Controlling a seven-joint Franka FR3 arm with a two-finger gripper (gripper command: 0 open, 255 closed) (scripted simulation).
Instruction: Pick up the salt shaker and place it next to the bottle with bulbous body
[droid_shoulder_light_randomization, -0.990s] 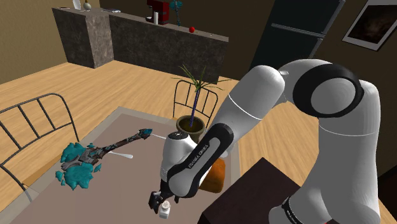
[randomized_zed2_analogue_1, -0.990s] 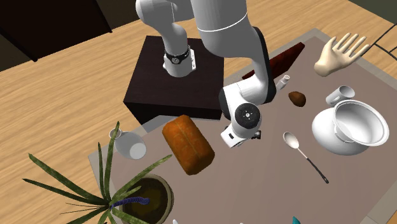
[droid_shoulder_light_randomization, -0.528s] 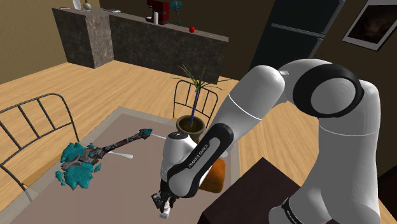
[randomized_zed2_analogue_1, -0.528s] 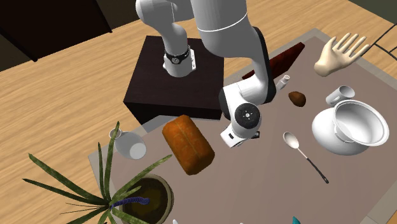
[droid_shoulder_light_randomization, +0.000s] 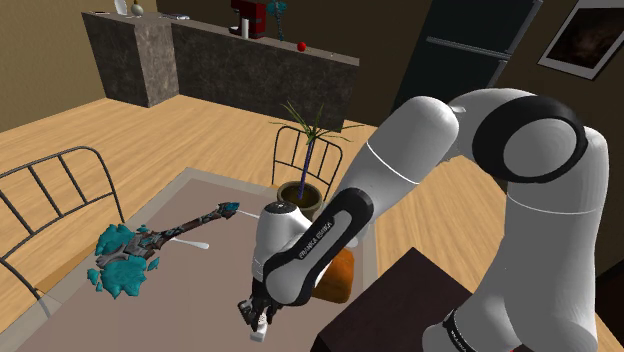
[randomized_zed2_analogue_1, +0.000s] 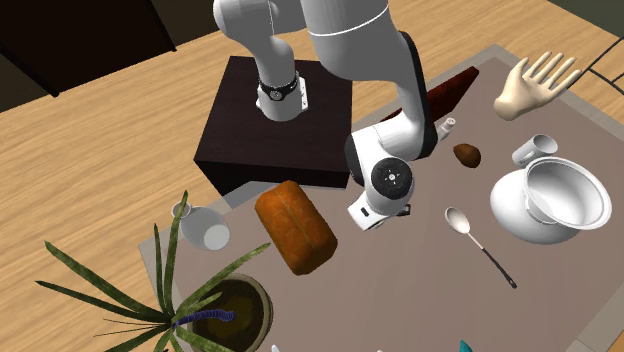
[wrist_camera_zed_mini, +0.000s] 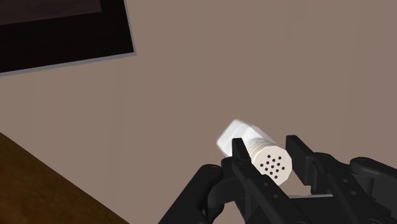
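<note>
A small white salt shaker with a dotted, perforated cap sits clasped between my black fingers; my gripper is shut on it. In the shoulder view the gripper holds the shaker just above the brown table, near its front edge and beside the stand. In the second exterior view the white hand covers the shaker. A large white round-bodied vessel with a short neck lies at that view's right, well away from the hand.
A brown bread loaf lies close to the hand. A spoon, a small brown lump, a pale model hand and a white jug are spread around. A potted plant and a teal guitar-shaped object stand farther off.
The fingers have closed on the salt shaker, which stood free between them a second ago. The arm has since risen slightly, taking the shaker with it.
</note>
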